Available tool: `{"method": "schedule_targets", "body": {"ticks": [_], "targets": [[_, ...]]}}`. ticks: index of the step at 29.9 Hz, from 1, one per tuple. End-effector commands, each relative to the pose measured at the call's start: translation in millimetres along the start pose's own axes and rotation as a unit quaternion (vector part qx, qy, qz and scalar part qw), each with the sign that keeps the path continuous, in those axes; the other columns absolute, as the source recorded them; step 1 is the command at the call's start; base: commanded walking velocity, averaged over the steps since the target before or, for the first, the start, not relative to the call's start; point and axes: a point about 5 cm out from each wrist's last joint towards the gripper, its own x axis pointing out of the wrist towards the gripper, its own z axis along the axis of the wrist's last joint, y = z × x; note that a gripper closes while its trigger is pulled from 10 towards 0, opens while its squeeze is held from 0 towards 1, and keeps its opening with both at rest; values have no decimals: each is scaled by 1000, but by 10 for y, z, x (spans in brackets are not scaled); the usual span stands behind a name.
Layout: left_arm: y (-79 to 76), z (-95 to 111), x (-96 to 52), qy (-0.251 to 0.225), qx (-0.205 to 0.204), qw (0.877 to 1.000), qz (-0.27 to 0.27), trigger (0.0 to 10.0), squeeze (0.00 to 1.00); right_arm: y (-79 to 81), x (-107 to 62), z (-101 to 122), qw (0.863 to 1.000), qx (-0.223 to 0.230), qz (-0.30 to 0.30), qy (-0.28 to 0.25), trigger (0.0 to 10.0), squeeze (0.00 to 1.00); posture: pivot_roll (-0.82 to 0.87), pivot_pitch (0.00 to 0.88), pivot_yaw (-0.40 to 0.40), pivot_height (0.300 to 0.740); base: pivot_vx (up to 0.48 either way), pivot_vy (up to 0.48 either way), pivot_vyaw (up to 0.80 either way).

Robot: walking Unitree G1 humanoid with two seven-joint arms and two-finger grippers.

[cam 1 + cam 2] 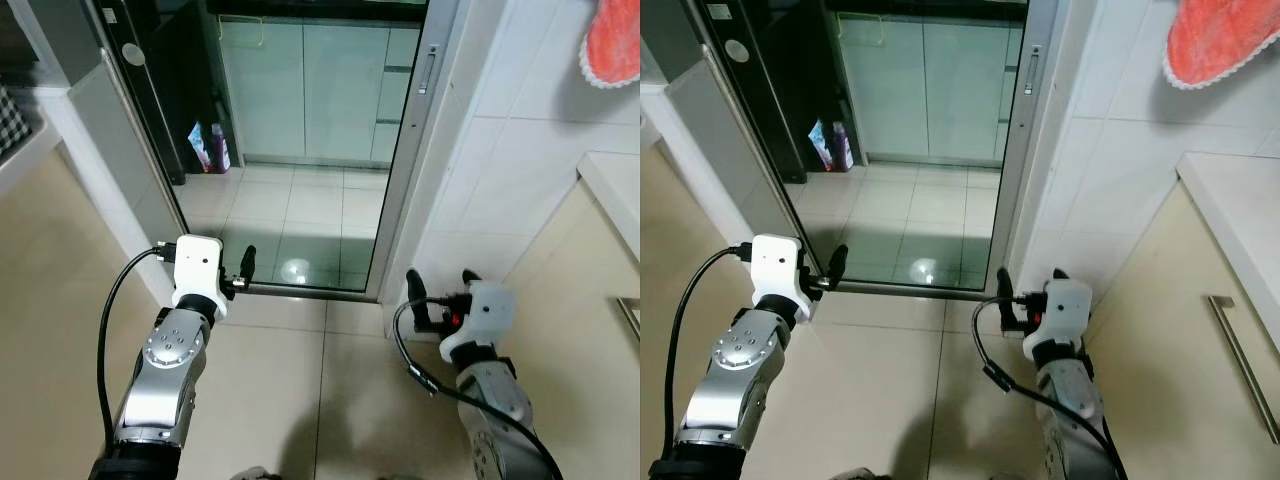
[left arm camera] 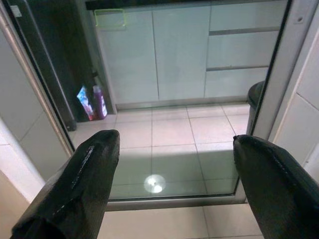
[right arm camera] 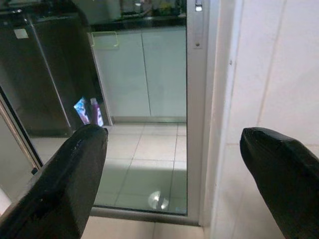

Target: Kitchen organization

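I face a closed glass kitchen door with a tiled floor (image 1: 290,215) beyond it. Pale green cabinets (image 1: 320,90) line the far wall, below a dark counter holding several small items (image 3: 149,7). A purple bottle and a colourful packet (image 1: 210,148) stand on the floor beside a dark fridge (image 1: 165,80). My left gripper (image 1: 245,265) is raised in front of the door sill, open with nothing between its fingers (image 2: 75,189). My right gripper (image 1: 440,282) hovers near the metal door frame (image 1: 415,150), also open and holding nothing.
The white tiled wall (image 1: 510,170) and a white counter edge (image 1: 610,190) stand close on my right, with a beige cabinet front and its metal handle (image 1: 1240,360). An orange-red cloth (image 1: 612,45) hangs above. A dark bin (image 2: 256,94) sits inside the doorway.
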Motion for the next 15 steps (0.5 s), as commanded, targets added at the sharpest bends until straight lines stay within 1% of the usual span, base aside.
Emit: {"method": "schedule_targets", "body": {"ticks": [1, 8, 12, 15], "targets": [[15, -13, 8, 6, 3, 1000, 1, 10000, 0, -48, 6, -17, 1000, 5, -11, 2, 10000, 0, -1, 20, 23, 740, 0, 0, 0], [1, -23, 22, 6, 3, 1000, 2, 10000, 0, -36, 25, -11, 1000, 16, -11, -5, 10000, 0, 6, 13, 15, 740, 0, 0, 0], [5, -27, 47, 4, -7, 1000, 11, 10000, 0, -9, 65, -9, 1000, 5, -5, -4, 10000, 0, 0, 0, 0, 740, 0, 0, 0], [-8, -31, 60, 5, -8, 1000, 10, 10000, 0, -28, 68, 1, 1000, 3, -7, -7, 10000, 0, -3, 0, 3, 740, 0, 0, 0]]}}
